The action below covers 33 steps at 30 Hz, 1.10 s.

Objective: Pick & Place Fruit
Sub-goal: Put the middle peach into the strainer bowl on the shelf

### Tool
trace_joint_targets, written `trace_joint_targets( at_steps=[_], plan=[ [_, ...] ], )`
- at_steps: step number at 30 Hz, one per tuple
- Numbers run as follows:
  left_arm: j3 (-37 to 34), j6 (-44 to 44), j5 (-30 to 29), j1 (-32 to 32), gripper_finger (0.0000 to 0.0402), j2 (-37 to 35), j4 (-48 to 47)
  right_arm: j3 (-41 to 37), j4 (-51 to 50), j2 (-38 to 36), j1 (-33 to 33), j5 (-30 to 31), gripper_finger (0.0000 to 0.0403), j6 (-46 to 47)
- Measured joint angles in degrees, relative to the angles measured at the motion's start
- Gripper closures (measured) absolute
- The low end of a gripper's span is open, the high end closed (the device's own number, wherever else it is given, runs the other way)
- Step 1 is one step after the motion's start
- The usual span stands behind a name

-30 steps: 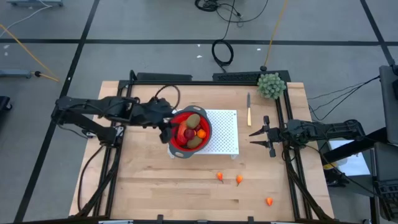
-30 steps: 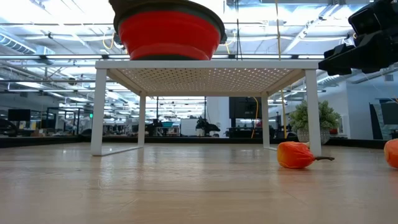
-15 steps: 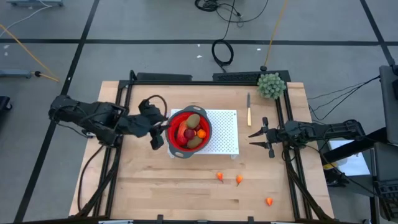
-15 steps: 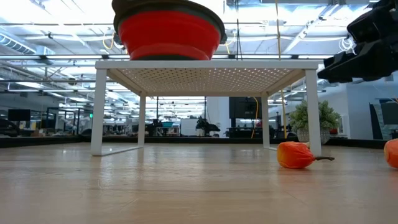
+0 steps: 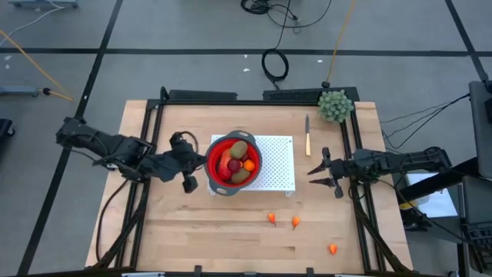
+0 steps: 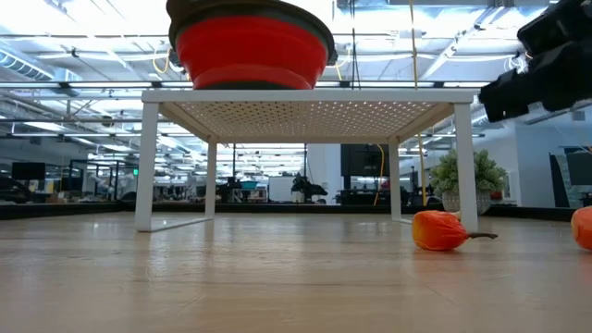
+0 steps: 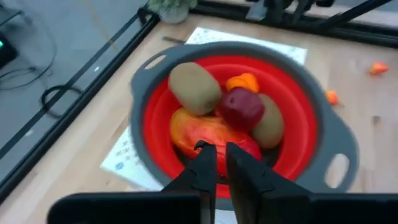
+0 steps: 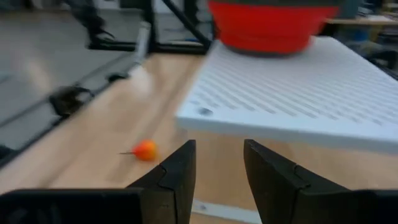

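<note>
A red bowl [image 5: 211, 154] with a grey rim stands on a white perforated rack [image 5: 278, 171]. It holds the fruit [image 7: 214, 109]: two brown kiwis, a dark red ball, an orange bit and a red-orange oblong. Three small orange bits [image 5: 271, 218] [image 5: 296, 222] [image 5: 332, 248] lie on the wood near the front. My left gripper [image 5: 189, 183] [image 7: 221, 167] hovers just left of the bowl, shut on nothing, aimed at it. My right gripper [image 5: 310, 171] [image 8: 217, 155] waits open at the rack's right edge, above the table.
A slim wooden-handled knife [image 5: 307, 135] lies behind the rack's right end, and a green bushy ball [image 5: 336, 105] sits at the far right corner. Black frame rails run along the left and right sides. Bare wood lies in front of the rack.
My left gripper has drawn back from the bowl's rim toward the table's left and near edges, with nothing in it. The bowl and fruit have stayed put. My right gripper has rolled a little in place.
</note>
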Motion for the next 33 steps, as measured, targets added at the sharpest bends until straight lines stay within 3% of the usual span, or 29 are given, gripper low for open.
trace_joint_targets(
  at_steps=[6, 16, 21, 33],
  plan=[
    [-10.09, 1.79, -0.04, -1.71, 0.0399, -6.54, 10.8, -0.02, 6.35, 3.59, 4.22, -0.93, 0.0273, -0.14],
    [-24.79, 3.6, -0.83, -2.87, 0.0381, -14.23, 23.71, -0.02, 24.94, 16.33, 15.44, -0.78, 0.0273, -2.59],
    [-28.33, 3.17, -4.83, -4.64, 0.038, -14.95, 25.6, -0.02, 33.72, 23.5, 20.73, 2.53, 0.0273, -5.88],
    [-32.57, 3.02, -10.98, -11.98, 0.038, -14.95, 30.52, 12.22, 32.61, 42.85, 32.06, 11.32, 0.0273, -12.87]
  ],
)
